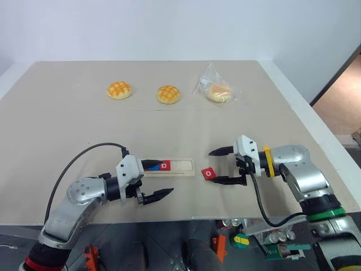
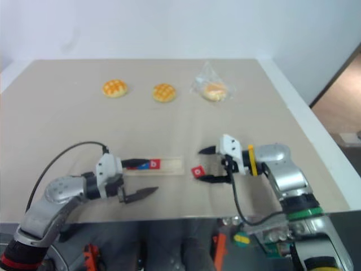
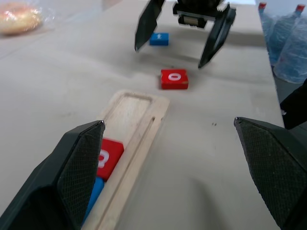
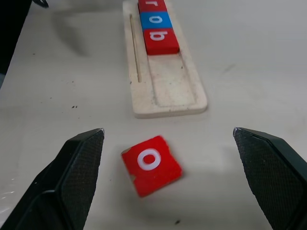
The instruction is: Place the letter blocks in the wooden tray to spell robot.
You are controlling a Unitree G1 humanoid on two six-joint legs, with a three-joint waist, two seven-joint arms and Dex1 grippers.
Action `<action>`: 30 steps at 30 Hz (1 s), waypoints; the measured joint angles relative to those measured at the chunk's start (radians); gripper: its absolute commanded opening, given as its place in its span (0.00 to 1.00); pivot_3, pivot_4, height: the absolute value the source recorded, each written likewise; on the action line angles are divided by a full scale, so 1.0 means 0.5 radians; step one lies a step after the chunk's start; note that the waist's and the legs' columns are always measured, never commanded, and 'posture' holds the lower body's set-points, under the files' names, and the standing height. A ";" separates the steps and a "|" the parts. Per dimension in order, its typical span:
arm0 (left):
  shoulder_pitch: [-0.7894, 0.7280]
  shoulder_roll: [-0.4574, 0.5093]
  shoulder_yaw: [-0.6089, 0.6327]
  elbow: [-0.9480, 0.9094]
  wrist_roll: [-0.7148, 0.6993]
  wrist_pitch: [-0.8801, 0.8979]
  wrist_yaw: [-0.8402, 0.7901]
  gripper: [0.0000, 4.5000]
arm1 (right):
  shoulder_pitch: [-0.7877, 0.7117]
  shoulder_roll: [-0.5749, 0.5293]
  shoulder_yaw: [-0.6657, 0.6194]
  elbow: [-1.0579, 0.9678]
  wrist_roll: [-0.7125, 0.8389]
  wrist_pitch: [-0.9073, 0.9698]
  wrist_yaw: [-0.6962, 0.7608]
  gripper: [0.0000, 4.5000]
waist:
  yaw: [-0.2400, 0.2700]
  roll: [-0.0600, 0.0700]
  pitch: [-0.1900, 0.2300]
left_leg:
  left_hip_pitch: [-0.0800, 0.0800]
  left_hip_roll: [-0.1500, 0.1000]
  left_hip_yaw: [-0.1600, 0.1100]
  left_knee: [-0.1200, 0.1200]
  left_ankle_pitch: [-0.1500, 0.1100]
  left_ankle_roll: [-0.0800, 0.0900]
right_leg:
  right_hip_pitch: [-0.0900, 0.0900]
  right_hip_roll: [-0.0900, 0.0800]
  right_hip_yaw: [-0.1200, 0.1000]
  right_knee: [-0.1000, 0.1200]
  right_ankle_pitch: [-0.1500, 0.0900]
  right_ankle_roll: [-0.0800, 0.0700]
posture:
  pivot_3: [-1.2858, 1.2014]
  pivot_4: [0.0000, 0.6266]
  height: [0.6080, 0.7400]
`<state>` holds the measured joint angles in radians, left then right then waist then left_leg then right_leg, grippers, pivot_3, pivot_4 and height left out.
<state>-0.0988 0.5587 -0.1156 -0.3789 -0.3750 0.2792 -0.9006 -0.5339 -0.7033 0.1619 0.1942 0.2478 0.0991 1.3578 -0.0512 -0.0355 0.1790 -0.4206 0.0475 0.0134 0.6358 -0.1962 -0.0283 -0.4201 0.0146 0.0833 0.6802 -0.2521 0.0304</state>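
wooden tray (image 4: 165, 91) on counter (image 1: 67, 130) holds r, o, b (image 4: 160, 40); two slots empty. red o block (image 1: 208, 174) lies just right of tray, between spread fingers of right gripper (image 1: 225, 166); blue t block (image 3: 159, 39) beyond. left gripper (image 1: 153, 180) released, near tray's left end.

Three letter blocks sit in a row in the wooden tray (image 4: 165, 103): a red block (image 4: 152, 5) reading "r", a blue block (image 4: 155, 20) reading "o" and a red block (image 4: 160, 40) reading "b", all in white lowercase. Just off the tray's empty right end, a loose red block (image 4: 151, 165) lying askew on the table shows a white "o". Farther right, a blue block (image 3: 159, 39) bears a white letter too small to read.
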 measured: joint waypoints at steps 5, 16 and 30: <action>0.055 0.001 0.006 -0.019 0.010 0.001 0.054 1.00 | -0.022 0.078 0.088 0.169 -0.038 -0.163 0.110 0.94 | 0.007 0.000 0.000 | 0.000 -0.001 0.001 0.000 0.000 0.000 | 0.000 -0.002 0.000 0.000 0.000 0.000 | 0.52 0.24 1.00; 0.090 0.017 0.012 -0.050 0.010 0.005 0.086 1.00 | 0.074 0.110 0.124 0.209 -0.066 -0.247 0.109 0.94 | 0.007 0.000 0.000 | 0.002 -0.001 0.000 0.003 0.000 0.000 | 0.003 -0.002 0.000 0.001 0.002 0.001 | 0.52 0.24 1.00; 0.029 0.019 0.026 -0.027 -0.005 0.004 0.052 1.00 | 0.431 0.039 0.009 -0.227 0.010 0.017 -0.115 0.94 | 0.009 0.000 0.000 | 0.027 -0.002 0.001 0.002 0.000 -0.001 | 0.026 -0.003 0.000 0.000 -0.002 -0.001 | 0.52 0.24 1.00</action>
<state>-0.0844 0.5684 -0.1026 -0.3924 -0.3773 0.2813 -0.8745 -0.3184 -0.6839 0.1664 0.0809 0.2526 0.1078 1.3004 -0.0464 -0.0355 0.1789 -0.4072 0.0467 0.0139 0.6368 -0.1961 -0.0288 -0.4073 0.0131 0.0834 0.6805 -0.2531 0.0299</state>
